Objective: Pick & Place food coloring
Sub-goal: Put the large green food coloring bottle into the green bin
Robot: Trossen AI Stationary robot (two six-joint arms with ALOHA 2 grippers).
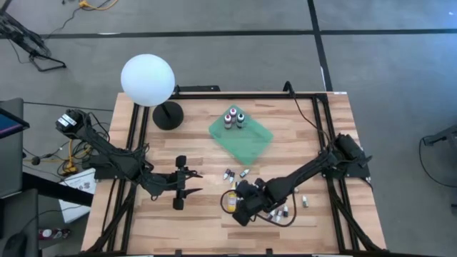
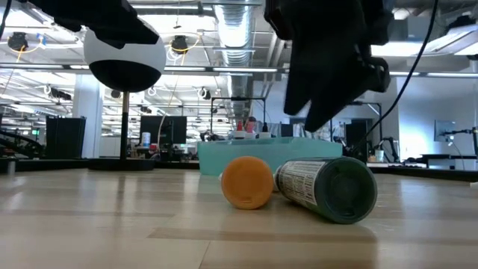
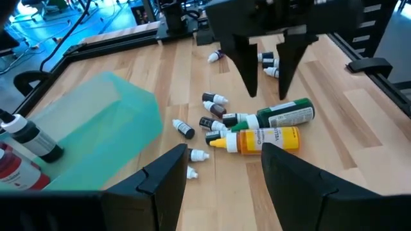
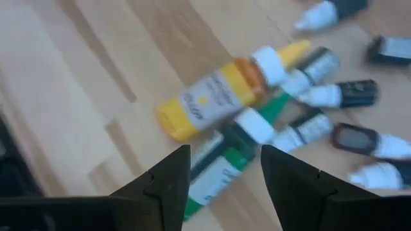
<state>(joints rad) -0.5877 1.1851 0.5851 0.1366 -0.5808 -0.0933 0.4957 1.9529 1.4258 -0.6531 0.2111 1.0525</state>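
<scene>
Food coloring bottles (image 3: 221,125) are scattered on the table (image 1: 143,221) beneath the right gripper (image 4: 221,170), whose jaws are spread and empty. A round bottle may be rolled aside on closing. Three bottles are held upright in the green tray (image 1: 250,143). The left gripper (image 3: 221,167) waits nearby, also spread.

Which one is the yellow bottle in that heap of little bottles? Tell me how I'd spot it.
Start at the green tray in the middle of the wooden table, then look toward the near edge, where small bottles lie scattered under the right gripper. The yellow bottle lies on its side there, beside a green bottle. These two are far bigger than the tiny dark droppers, and only this one is yellow-orange.
</scene>
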